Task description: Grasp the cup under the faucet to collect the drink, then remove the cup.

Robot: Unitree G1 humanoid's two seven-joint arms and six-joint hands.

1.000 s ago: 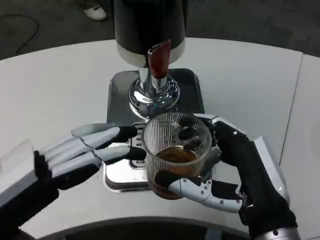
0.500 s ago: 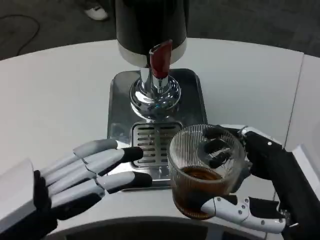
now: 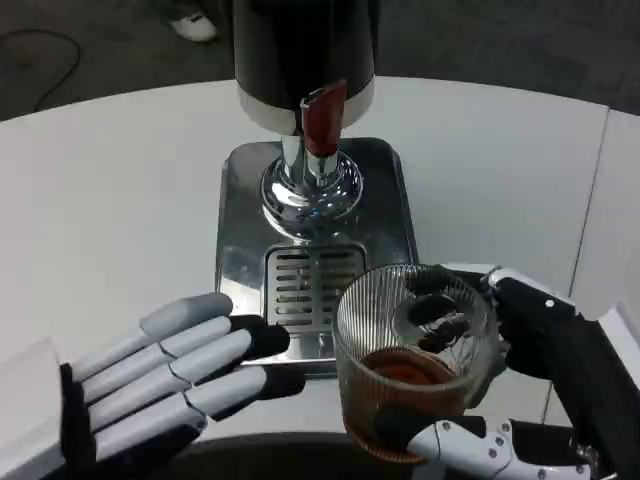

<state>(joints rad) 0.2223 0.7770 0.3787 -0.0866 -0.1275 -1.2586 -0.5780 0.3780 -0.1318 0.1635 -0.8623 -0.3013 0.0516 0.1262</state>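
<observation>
A ribbed clear glass cup (image 3: 413, 355) with brown drink in its lower part is gripped by my right hand (image 3: 530, 400), thumb in front and fingers behind the glass. The cup is at the front right corner of the steel drip tray (image 3: 243, 210), off its slotted grate (image 3: 311, 283). The dispenser's chrome faucet (image 3: 311, 185) with its red lever (image 3: 322, 118) stands farther back, with nothing beneath it. My left hand (image 3: 170, 375) lies open at the lower left, fingers stretched toward the tray's front edge, holding nothing.
The black dispenser body (image 3: 303, 50) rises at the top centre. White table (image 3: 110, 190) spreads to both sides, with a seam (image 3: 588, 215) on the right. Dark floor lies beyond the far edge.
My right hand has drawn the cup from the grate toward me and to the right. The left hand has pulled back toward me, away from the cup.
</observation>
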